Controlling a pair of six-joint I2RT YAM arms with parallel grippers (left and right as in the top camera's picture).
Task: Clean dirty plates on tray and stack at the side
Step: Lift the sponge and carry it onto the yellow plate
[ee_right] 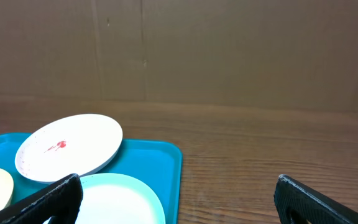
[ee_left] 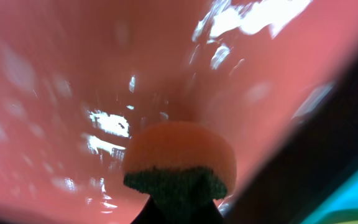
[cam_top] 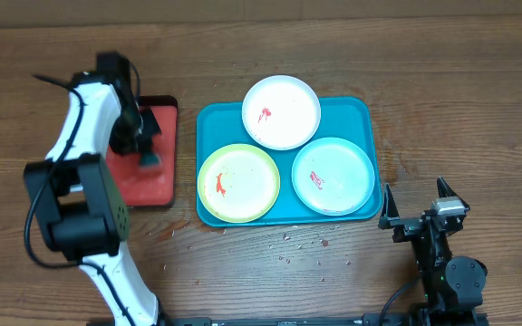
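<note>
Crumbs dot the table beside the tray.

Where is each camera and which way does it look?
Overhead: above the table, looking straight down at blue tray, red tray, both arms.
Left wrist: just above the red tray, facing it; left pincer grips the sponge.
Right wrist: low by the blue tray, facing the far cardboard wall, open right pincer below.
Shared: overhead and right wrist both show the white plate.
</note>
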